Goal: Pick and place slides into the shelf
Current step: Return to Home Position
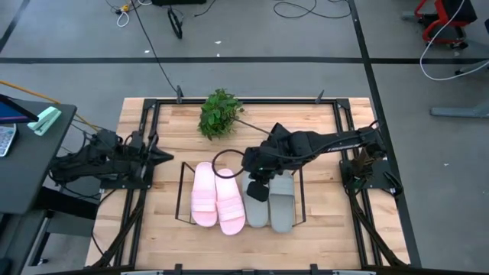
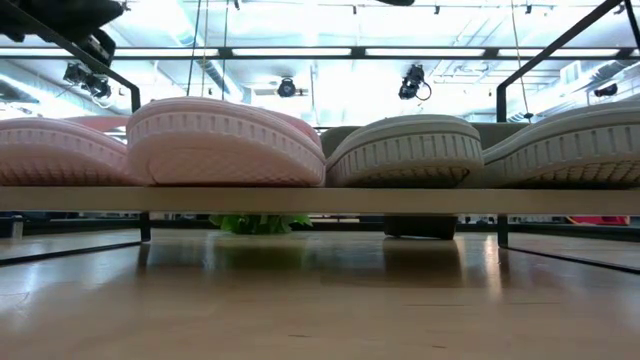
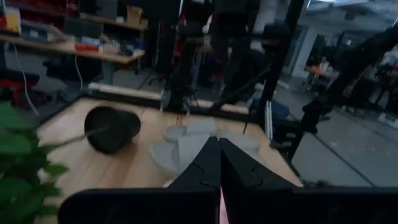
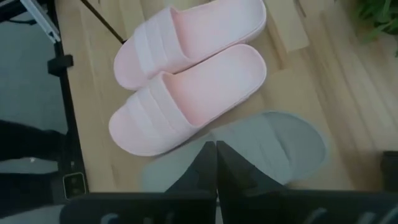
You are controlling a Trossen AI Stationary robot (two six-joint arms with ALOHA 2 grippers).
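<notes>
In the high view all four slides sit side by side inside the shelf [image 1: 180, 191], with the pink pair [image 1: 216, 200] toward its left end and the grey-green pair [image 1: 270, 206] toward its right. I judge the placing finished and the step in hand to be bringing the arms home. The right gripper [image 1: 257, 188] hangs over the back of the grey-green pair. The left gripper [image 1: 165, 157] waits well off the shelf's left end. A plant [image 1: 220, 114] stands just behind the shelf.

In the low view, the soles rest along the shelf's front rail, pink left and grey-green right. Bare table [image 2: 320, 300] lies in front of the shelf.

In the left wrist view my left fingers are pressed together on nothing. A black pot [image 3: 112, 128] lies tipped over near the shelf.

In the right wrist view the right fingers are also together and empty, directly above a grey-green slide.

The next move, as I read it, should be to lift straight up first. The shelf's upright right end and the plant crowd the arm, while the open room lies to the right of the shelf.
</notes>
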